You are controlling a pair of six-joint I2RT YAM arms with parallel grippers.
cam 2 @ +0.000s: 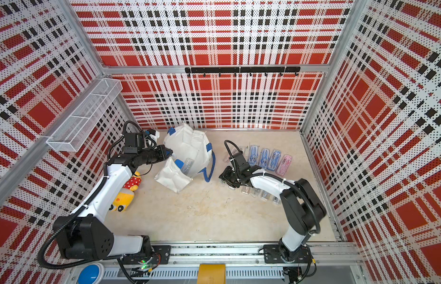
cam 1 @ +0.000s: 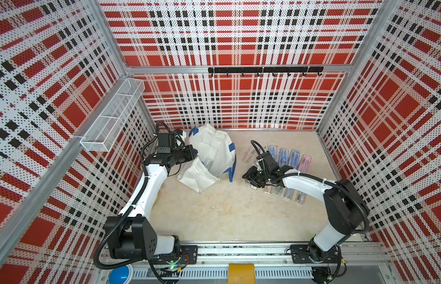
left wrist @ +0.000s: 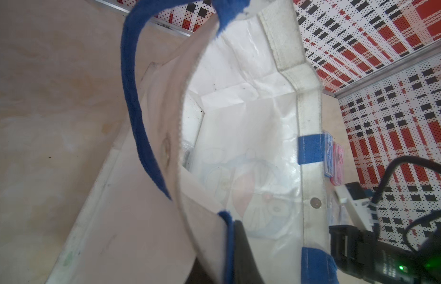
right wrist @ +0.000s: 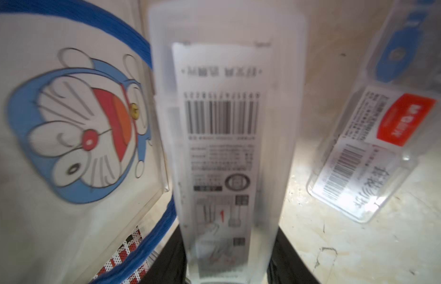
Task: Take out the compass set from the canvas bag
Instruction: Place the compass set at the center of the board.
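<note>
The left gripper (cam 1: 193, 153) is closed tight, pinching the rim of the canvas bag (cam 1: 215, 145). Right of the bag and outside it, the right gripper (cam 1: 249, 178) is partly open, clamping a clear-cased compass set (right wrist: 224, 147) beside other cases (cam 1: 283, 157).

The pale, scuffed tabletop (cam 1: 227, 216) carries the canvas bag (cam 1: 214, 150), standing upright. Right of the bag, three blue cases (cam 1: 283, 156) and a pink case (cam 1: 305, 163) lie side by side, with a row of clear cases (cam 1: 286, 193) just nearer. Left of the bag lies a yellow plush toy (cam 2: 127, 194).
</note>
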